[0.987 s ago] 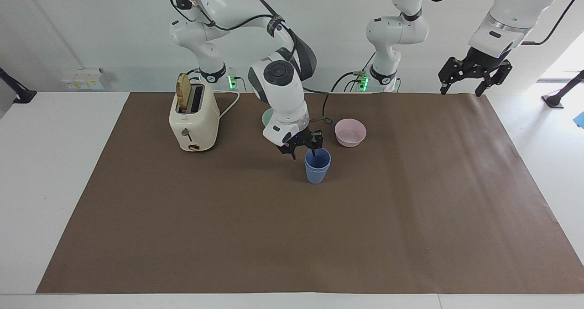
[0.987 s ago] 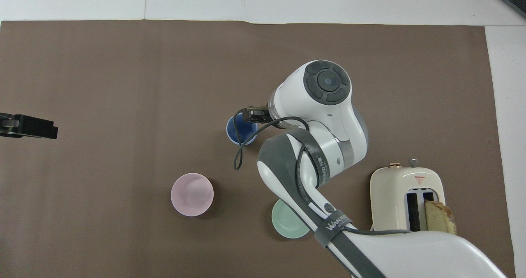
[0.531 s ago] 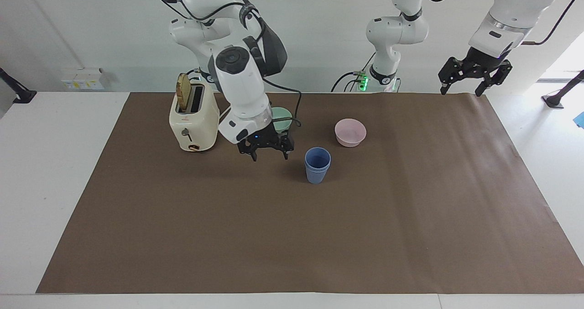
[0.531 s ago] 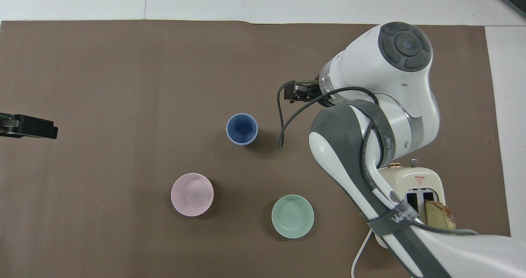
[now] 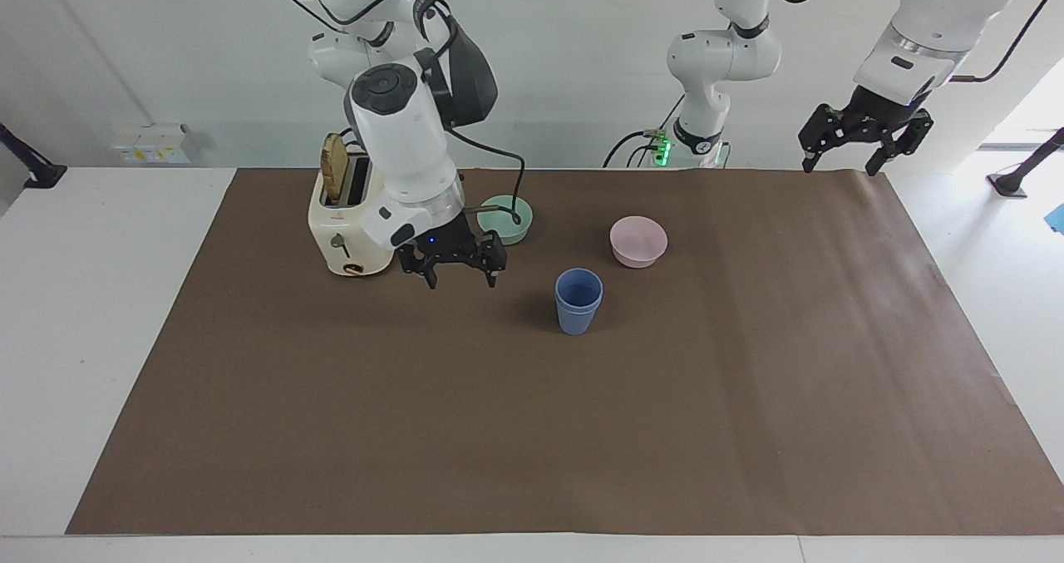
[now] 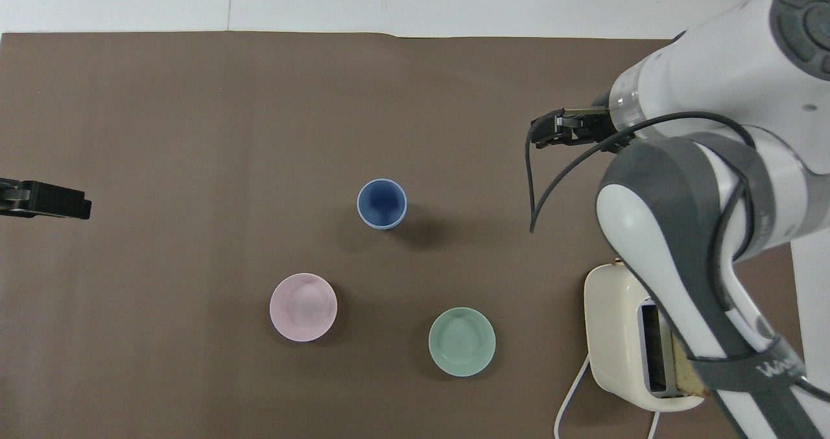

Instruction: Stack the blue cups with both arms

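The two blue cups [image 5: 578,300] stand nested one in the other, upright, in the middle of the brown mat; the overhead view [image 6: 382,203] shows the stack from above. My right gripper [image 5: 459,277] is open and empty, up over the mat between the toaster and the stack, apart from the cups; it also shows in the overhead view [image 6: 537,134]. My left gripper [image 5: 839,166] is open and empty. It waits raised over the middle of the mat's edge at the left arm's end, and its tip shows in the overhead view [image 6: 81,207].
A cream toaster [image 5: 353,218] with a bread slice [image 5: 334,179] in a slot stands toward the right arm's end. A green bowl [image 5: 505,219] and a pink bowl [image 5: 638,240] sit nearer to the robots than the cups. The brown mat [image 5: 748,397] covers the table.
My right gripper has left the rim of the cup stack and swung toward the toaster, empty. The stack stays in place. The left arm has not moved.
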Robot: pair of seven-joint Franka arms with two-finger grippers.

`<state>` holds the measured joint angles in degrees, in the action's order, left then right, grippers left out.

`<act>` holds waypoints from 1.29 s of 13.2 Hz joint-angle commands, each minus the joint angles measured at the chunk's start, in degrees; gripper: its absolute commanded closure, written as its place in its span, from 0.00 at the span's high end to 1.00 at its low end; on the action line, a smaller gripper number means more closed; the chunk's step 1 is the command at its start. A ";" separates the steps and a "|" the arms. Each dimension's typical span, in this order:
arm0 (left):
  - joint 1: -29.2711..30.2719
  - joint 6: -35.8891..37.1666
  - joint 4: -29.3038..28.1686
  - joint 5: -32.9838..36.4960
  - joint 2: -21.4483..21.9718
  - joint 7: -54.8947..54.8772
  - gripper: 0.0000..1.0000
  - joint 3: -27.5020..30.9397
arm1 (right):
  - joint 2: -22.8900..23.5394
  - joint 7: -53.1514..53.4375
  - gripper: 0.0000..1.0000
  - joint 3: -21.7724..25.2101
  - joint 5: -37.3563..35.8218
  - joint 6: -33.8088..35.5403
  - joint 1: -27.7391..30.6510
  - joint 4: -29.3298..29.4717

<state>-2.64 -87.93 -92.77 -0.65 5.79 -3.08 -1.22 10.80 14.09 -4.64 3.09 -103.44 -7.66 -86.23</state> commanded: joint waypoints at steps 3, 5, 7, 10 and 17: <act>0.71 0.66 -0.04 0.47 0.45 -0.35 1.00 -0.36 | -5.43 -3.98 1.00 -0.80 -3.27 4.47 5.89 -1.40; 0.71 0.66 -0.04 0.47 0.36 -0.35 1.00 -0.45 | -7.63 -5.64 1.00 -0.81 -3.36 5.96 8.00 -1.49; 0.71 0.66 -0.04 0.47 0.45 -0.35 1.00 -0.36 | -9.21 -8.10 1.00 -0.72 -4.40 7.81 9.15 -1.57; 0.71 0.66 -0.04 0.47 0.45 -0.35 1.00 -0.36 | -11.93 -9.34 1.00 -0.72 -5.55 10.35 9.77 -1.75; 0.71 0.66 -0.04 0.47 0.45 -0.35 1.00 -0.45 | -12.56 -9.34 1.00 -0.63 -5.20 13.53 9.68 -1.31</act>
<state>-2.64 -87.93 -92.77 -0.65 5.79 -3.08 -1.22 -0.85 6.14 -4.83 -1.40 -90.15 1.22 -86.43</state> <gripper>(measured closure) 0.000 0.000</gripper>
